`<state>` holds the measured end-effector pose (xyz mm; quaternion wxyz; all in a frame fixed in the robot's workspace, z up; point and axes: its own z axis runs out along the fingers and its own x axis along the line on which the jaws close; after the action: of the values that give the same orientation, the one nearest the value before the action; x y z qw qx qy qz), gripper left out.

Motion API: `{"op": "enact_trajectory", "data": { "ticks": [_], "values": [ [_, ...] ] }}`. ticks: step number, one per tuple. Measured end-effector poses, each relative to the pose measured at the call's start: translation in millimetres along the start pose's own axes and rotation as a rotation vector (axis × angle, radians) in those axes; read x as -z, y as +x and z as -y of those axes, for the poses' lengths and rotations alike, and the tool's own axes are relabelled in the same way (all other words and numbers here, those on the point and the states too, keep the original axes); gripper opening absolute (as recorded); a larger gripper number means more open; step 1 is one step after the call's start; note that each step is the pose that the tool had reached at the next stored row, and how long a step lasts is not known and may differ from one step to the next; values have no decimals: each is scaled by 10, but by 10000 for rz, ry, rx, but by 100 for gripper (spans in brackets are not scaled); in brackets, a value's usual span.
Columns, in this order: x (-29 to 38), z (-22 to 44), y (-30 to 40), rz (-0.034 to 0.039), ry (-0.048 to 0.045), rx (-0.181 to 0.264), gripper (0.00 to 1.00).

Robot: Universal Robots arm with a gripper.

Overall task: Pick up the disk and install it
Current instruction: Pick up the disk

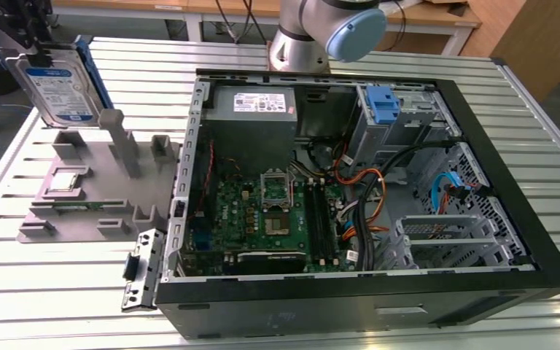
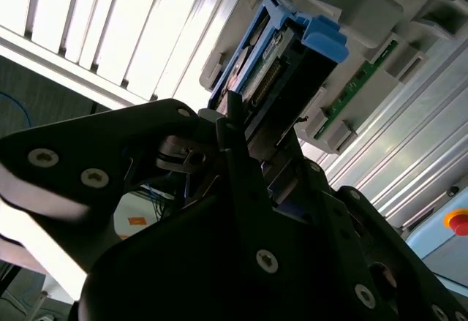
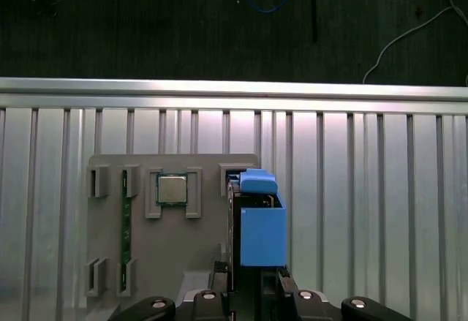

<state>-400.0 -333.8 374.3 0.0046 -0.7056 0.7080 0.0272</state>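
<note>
Fingers (image 2: 235,134) clench the disk (image 2: 274,76) at its top edge, upright over the grey holder tray (image 1: 76,211). This grip likely leaves the blue rails (image 3: 262,237) free for the open computer case (image 1: 358,306).

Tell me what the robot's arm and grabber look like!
The arm is a smooth silver-grey tube with a round light-blue cap on its joint. The gripper is black and chunky, made of flat angular plates dotted with small shiny silver screws.

Slatted metal table (image 1: 66,292) carries a grey parts holder (image 1: 76,157) and open computer case (image 1: 358,306)
</note>
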Motion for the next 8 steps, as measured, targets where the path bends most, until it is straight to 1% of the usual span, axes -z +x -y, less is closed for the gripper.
{"op": "enact_trajectory", "data": {
  "ticks": [8],
  "values": [
    [20, -1, -1, 0, 0, 0, 35]
  ]
}}
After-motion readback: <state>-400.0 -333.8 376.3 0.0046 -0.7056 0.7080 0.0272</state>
